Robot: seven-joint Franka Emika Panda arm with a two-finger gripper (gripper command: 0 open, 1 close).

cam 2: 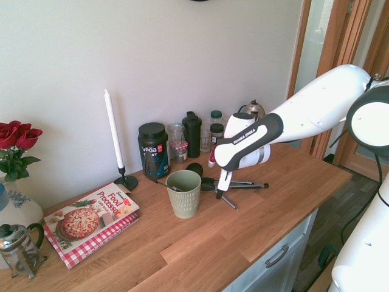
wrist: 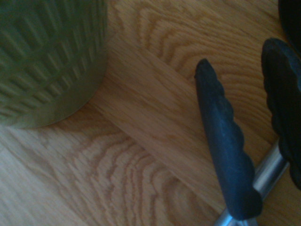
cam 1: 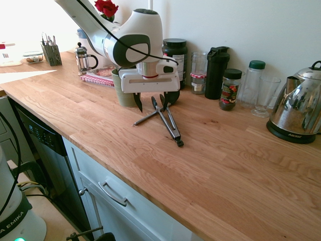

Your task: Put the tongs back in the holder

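The tongs (cam 1: 168, 123) lie flat on the wooden counter, their black tips pointing toward the wall and their joined end toward the counter's front. My gripper (cam 1: 149, 103) hangs open just above the tips, one finger on either side, with nothing held. The holder (cam 1: 123, 93), a sage-green ribbed cup, stands upright right beside the gripper, partly hidden behind it. From the other side the holder (cam 2: 183, 193) shows in full, with the gripper (cam 2: 222, 190) and tongs (cam 2: 243, 184) to its right. In the wrist view the holder (wrist: 47, 61) and both black tong tips (wrist: 225, 150) appear close up.
A black ladle (cam 1: 173, 95) lies across the tongs, its handle reaching toward the counter's front. Jars, a black bottle (cam 1: 216, 73) and a steel kettle (cam 1: 296, 113) line the wall. A cookbook (cam 2: 91, 222), candle (cam 2: 114, 137) and French press (cam 1: 84, 58) sit beyond the holder.
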